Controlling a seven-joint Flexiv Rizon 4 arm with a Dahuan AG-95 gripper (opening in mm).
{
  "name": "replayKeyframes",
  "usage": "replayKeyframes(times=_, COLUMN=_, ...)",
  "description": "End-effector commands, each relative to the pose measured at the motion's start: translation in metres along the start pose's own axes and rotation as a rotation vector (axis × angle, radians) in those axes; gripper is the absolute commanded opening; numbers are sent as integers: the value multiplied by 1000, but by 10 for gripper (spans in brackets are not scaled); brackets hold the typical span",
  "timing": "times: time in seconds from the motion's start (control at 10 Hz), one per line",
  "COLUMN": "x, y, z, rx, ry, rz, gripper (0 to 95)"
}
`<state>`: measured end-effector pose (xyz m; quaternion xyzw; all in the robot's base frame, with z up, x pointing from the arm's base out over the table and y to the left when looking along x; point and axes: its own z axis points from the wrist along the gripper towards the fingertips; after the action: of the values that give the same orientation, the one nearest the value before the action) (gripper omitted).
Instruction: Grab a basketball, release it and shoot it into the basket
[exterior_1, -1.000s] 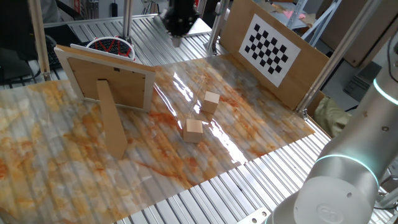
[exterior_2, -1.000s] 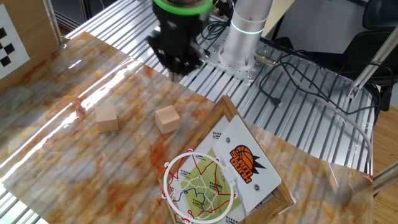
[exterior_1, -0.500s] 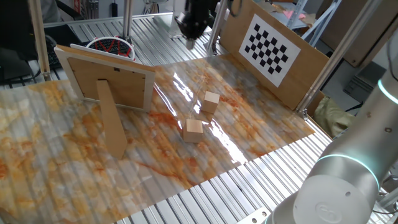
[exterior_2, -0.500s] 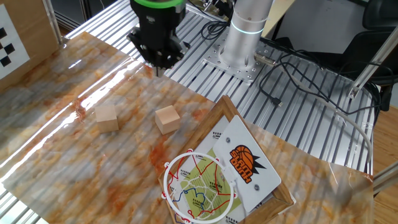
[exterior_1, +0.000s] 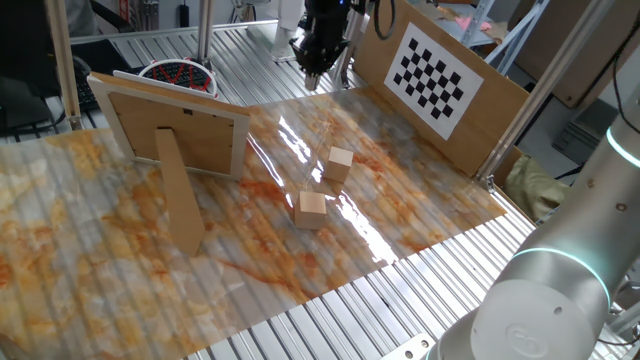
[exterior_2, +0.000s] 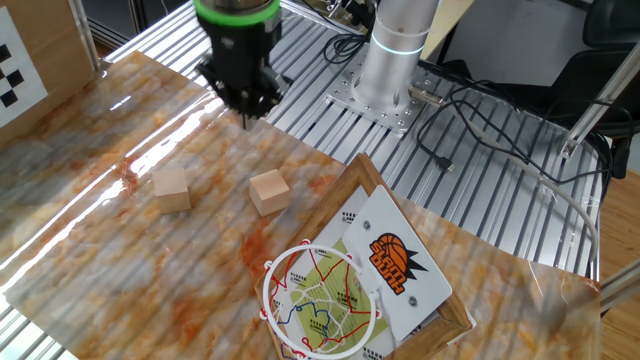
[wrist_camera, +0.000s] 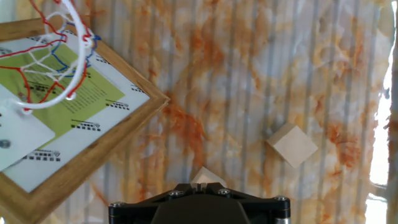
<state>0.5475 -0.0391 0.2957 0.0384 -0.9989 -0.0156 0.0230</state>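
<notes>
Pincer (exterior_2: 246, 118) pressed together, empty, pointing down above marbled surface (exterior_2: 120, 250); two wooden cubes (exterior_2: 269, 191) nearby, basket (exterior_2: 321, 300) farther off by framed board (exterior_2: 400, 265).

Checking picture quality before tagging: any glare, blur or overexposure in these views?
One fixed view: white glare streaks on the glossy mat near the cubes. The other fixed view: similar glare at left; sharp otherwise. Hand view: right edge blown out white; the hoop looks slightly soft.

hoop (wrist_camera: 43, 56) cut by frame edge, one cube (wrist_camera: 204, 179) half hidden behind gripper housing
</notes>
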Motion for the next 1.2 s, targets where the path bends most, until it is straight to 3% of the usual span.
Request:
replayKeyframes(times=0.1, x=1, y=-2, z=6, rx=-7, ry=1, rz=11, gripper=0)
replayKeyframes(times=0.2, x=1, y=-2, z=8, rx=-8, ry=2, rz=13, gripper=190)
replayKeyframes(times=0.5, x=2, y=-2, z=15, rx=-26, ry=1, rz=57, gripper=190)
replayKeyframes(times=0.6, x=2, y=-2, z=15, rx=-30, ry=2, rz=61, gripper=380)
replayKeyframes(times=0.8, x=2, y=-2, z=16, rx=-29, ry=2, rz=67, gripper=380)
replayKeyframes(times=0.9, x=2, y=-1, z=16, rx=-42, ry=-3, rz=72, gripper=570)
replayKeyframes(times=1.2, x=2, y=-1, z=16, rx=-70, ry=1, rz=91, gripper=570)
